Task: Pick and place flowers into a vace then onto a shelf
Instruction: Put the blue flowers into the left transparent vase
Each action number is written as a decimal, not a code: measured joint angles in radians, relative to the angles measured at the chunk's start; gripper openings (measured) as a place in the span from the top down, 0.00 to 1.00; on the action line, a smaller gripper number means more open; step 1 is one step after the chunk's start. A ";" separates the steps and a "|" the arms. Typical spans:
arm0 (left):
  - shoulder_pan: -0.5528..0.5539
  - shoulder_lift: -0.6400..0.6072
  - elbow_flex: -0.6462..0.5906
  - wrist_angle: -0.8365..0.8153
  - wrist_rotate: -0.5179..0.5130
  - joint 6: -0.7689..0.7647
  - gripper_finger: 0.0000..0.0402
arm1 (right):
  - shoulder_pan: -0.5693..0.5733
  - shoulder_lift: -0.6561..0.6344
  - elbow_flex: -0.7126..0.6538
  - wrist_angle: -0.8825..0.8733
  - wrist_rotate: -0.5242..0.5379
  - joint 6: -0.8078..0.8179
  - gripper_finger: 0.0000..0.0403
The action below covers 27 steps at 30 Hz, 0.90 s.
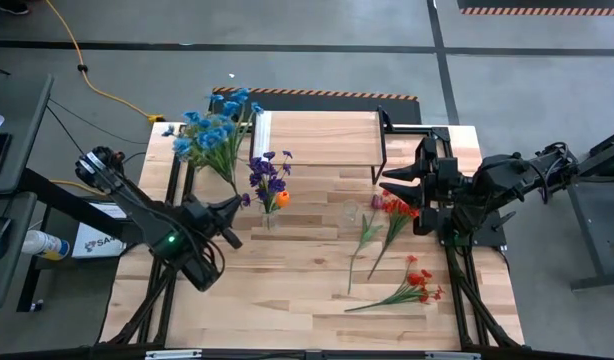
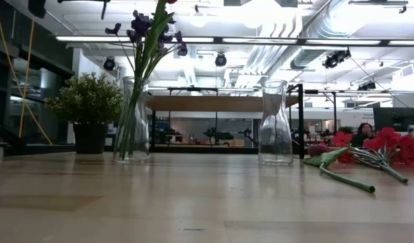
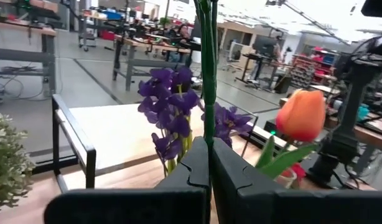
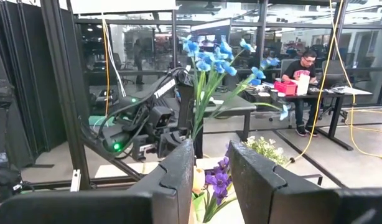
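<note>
My left gripper (image 1: 235,207) is shut on a bunch of blue flowers (image 1: 213,130) just left of a clear vase (image 2: 133,121), which stands on the table holding purple flowers (image 3: 172,106) and an orange tulip (image 3: 301,115). A second, empty vase (image 2: 275,125) stands to its right. Red flowers (image 1: 390,215) and another red spray (image 1: 417,285) lie flat on the table. The shelf (image 1: 317,135) stands at the far edge. My right gripper (image 1: 399,185) hovers open near the shelf's right legs, with nothing between its fingers. My left gripper pinches the green stem (image 3: 208,127) of the blue flowers between its two fingers, low on the stem. The fingers lie level, pointing toward the table's right, across the stem. The bunch (image 4: 209,62) stands roughly upright above the fingers, blooms up, clear of the table.
A bushy potted plant (image 2: 89,108) stands at the far left of the table. The shelf's black legs (image 1: 382,160) are close to my right gripper. Bare tabletop (image 1: 287,290) lies along the near edge. A person sits at a desk in the room beyond.
</note>
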 joint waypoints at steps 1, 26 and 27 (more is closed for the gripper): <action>0.005 0.000 -0.002 0.022 0.000 0.014 0.92 | 0.000 0.000 0.000 -0.002 0.000 0.000 0.77; 0.037 0.117 -0.002 0.458 0.001 0.304 0.92 | 0.000 0.000 0.000 -0.039 0.026 -0.045 0.77; 0.039 0.125 -0.002 0.459 0.001 0.296 0.92 | 0.000 0.000 0.000 -0.042 0.026 -0.045 0.77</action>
